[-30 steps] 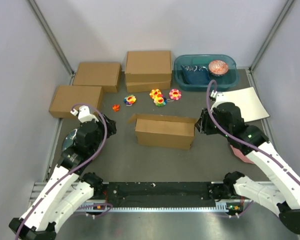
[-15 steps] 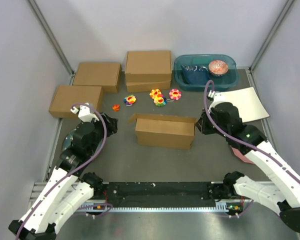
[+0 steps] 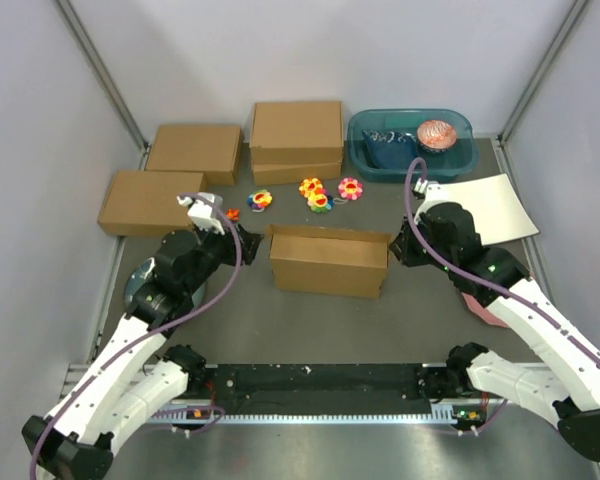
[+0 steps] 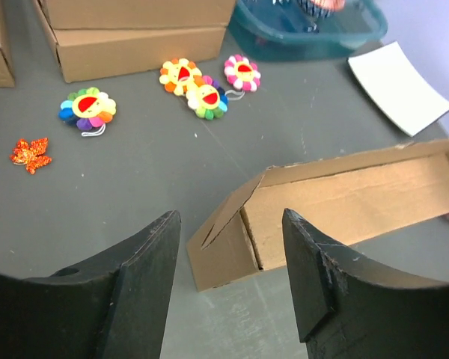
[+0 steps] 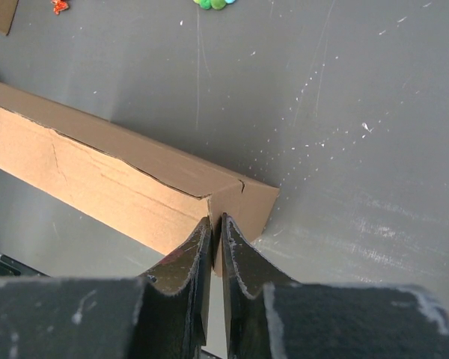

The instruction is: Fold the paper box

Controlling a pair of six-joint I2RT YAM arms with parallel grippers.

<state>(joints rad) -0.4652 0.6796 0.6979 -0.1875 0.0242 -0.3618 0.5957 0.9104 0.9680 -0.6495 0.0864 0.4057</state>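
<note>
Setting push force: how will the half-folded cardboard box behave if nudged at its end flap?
Likely light: the paper box is thin, hollow cardboard. Its loose end flap would probably hinge inward, not resist. The right gripper pinching the other end should stop sliding.

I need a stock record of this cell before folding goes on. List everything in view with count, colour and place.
paper box: one, brown, table centre, partly folded
ready-made boxes: four, brown, far side, two stacked
flower toys: four, rainbow, behind the paper box
leaf: one, red-orange, left of the flowers
bin: one, teal, far right, things inside
sheet: one, white, right, near the bin
pink thing: one, near right, partly hidden
left gripper: one, black, open, at the paper box's left end
right gripper: one, black, shut on its right end wall
</note>
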